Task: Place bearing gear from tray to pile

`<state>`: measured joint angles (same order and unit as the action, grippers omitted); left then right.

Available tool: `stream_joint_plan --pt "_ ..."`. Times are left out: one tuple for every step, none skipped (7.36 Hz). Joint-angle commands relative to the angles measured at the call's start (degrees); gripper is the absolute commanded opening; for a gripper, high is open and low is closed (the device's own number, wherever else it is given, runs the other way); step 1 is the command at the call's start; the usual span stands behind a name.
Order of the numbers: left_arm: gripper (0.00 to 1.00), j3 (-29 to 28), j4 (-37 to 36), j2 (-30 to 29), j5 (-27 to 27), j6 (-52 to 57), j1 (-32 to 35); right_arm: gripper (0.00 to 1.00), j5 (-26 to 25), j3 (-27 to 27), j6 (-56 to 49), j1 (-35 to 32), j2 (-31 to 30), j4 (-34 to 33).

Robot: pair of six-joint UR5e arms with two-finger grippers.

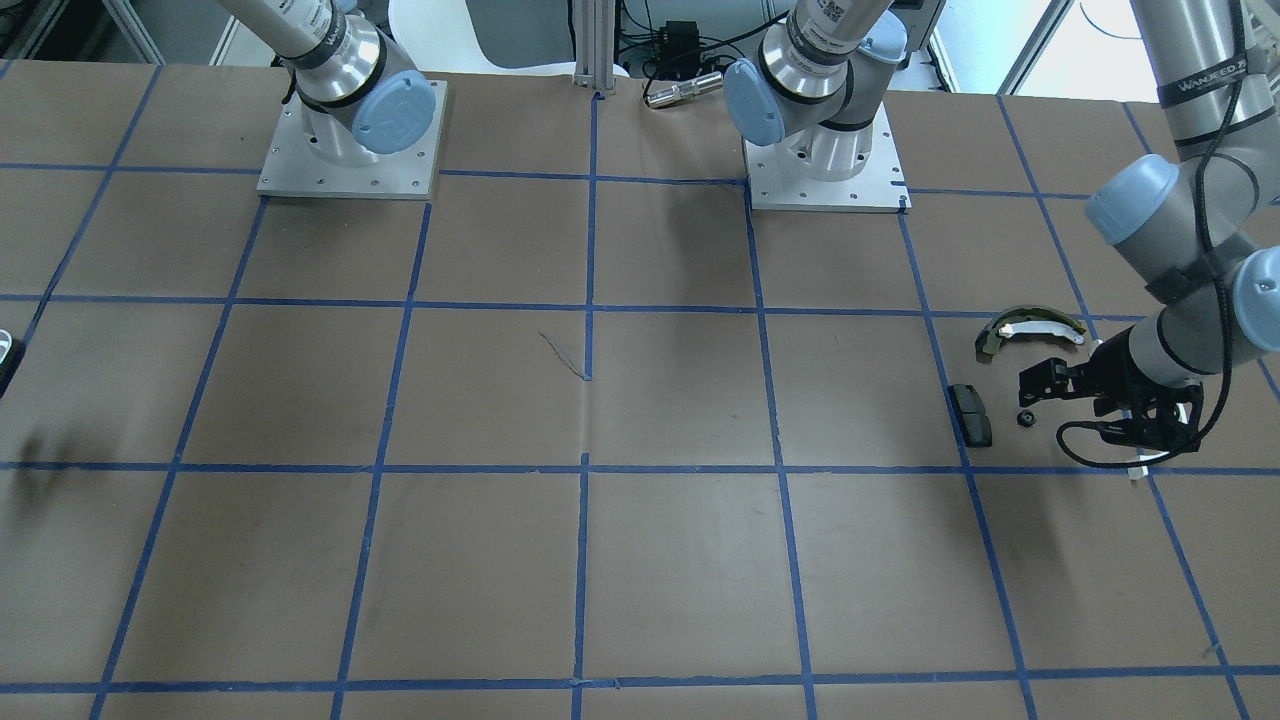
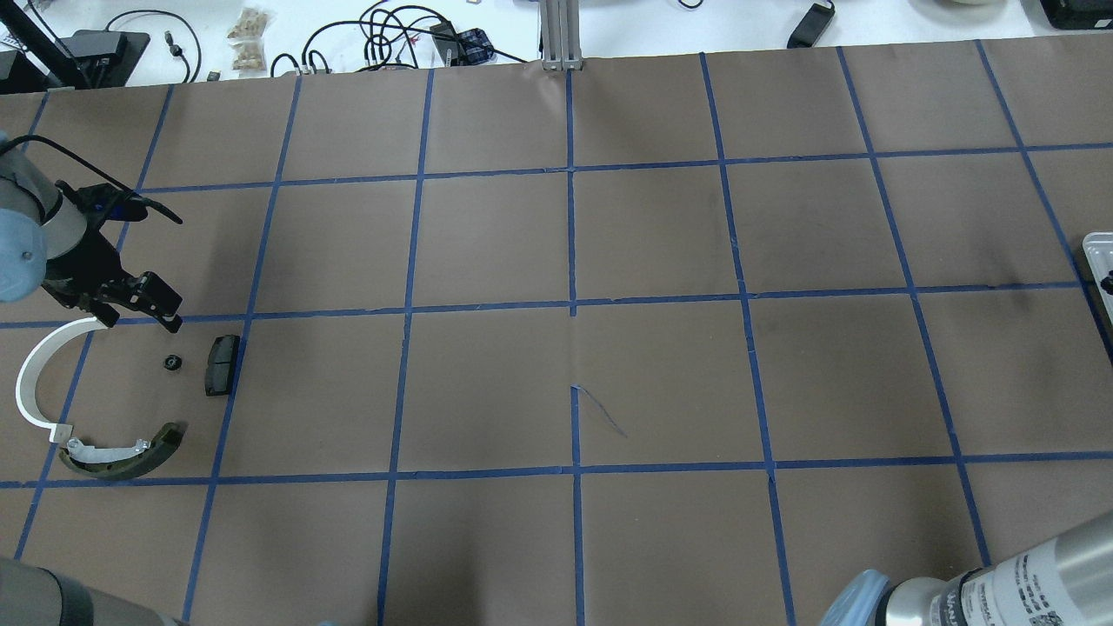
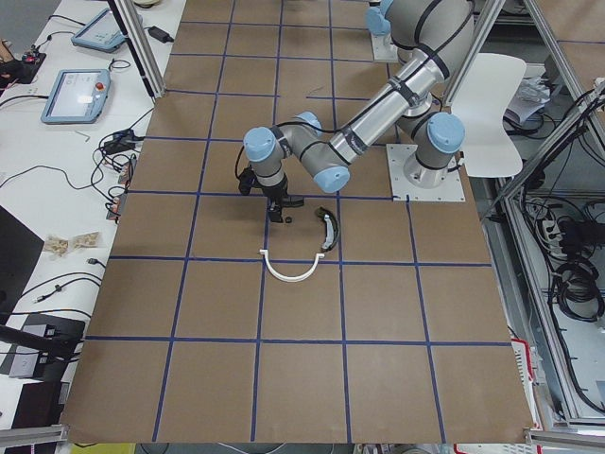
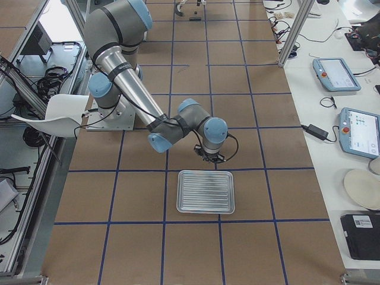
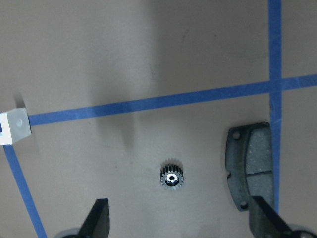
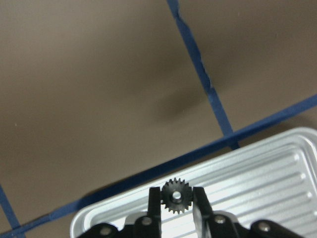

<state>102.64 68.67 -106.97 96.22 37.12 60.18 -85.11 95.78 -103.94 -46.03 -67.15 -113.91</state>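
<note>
My right gripper (image 6: 177, 199) is shut on a small black toothed bearing gear (image 6: 176, 195), held just above the ribbed metal tray (image 6: 257, 178), which lies near the table's right end (image 4: 206, 191). A second black gear (image 5: 172, 177) lies on the paper in the pile, between the black pad (image 5: 250, 171) and the white half-ring strip (image 2: 35, 374). The olive-and-white brake shoe (image 2: 122, 456) lies by the strip's end. My left gripper (image 5: 181, 218) hovers open over that gear (image 2: 173, 362), with nothing between its fingers.
Brown paper with a blue tape grid covers the table. The tray's edge (image 2: 1097, 261) shows at the far right of the overhead view. Both arm bases (image 1: 825, 150) stand at the robot's side. Cables and tablets lie beyond the table's edge.
</note>
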Motion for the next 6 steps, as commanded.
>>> stream_joint_plan --pt "1.0 -6.72 11.09 2.72 0.29 -9.64 7.9 0.0 3.97 0.29 20.01 -11.05 -2.62 1.84" --pt "1.0 -9.01 14.44 3.68 0.2 -15.09 10.98 0.0 4.6 0.29 29.84 -17.1 -3.33 2.46" --pt "1.0 -10.52 16.82 4.82 -0.33 -18.8 13.89 0.0 4.69 0.29 41.77 -23.34 -3.77 2.38" --pt "1.0 -11.49 17.81 6.49 -0.68 -21.8 16.7 0.0 4.78 0.29 51.64 -29.93 -4.04 1.68" --pt "1.0 -13.15 17.73 8.77 -5.73 -21.74 18.99 0.0 4.78 0.2 62.52 -36.43 -4.13 1.5" --pt "1.0 -16.47 20.77 9.92 -5.78 -22.17 21.19 0.0 4.78 0.29 72.29 -43.11 -4.04 -0.85"
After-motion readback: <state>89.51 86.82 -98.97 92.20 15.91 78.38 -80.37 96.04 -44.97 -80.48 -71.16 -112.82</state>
